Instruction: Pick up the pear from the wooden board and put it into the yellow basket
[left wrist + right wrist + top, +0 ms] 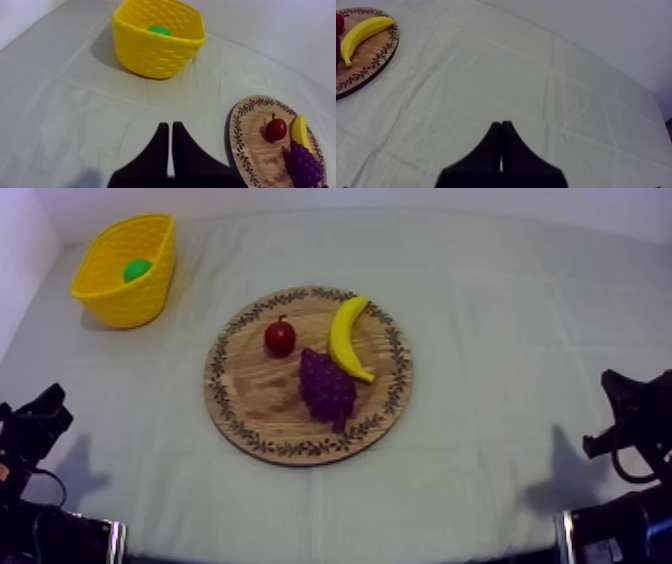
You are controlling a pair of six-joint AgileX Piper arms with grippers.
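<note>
Left end effector (pixel 168 128) closed, empty. At upper left, the green toy pear (pixel 137 270) lies inside the yellow woven basket (pixel 112 300); the round wooden board with patterned rim (pixel 250 403) sits mid-frame on the tabletop (pixel 500 338). Right end effector (pixel 501 126) closed, empty.

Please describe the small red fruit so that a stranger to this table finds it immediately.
Find the round wooden board with the patterned rim in the middle of the table. Of the three fruits on it, the small red fruit lies on the side toward the yellow basket, beside the banana and the bunch of grapes. It alone is round and red, with a short dark stem.
</note>
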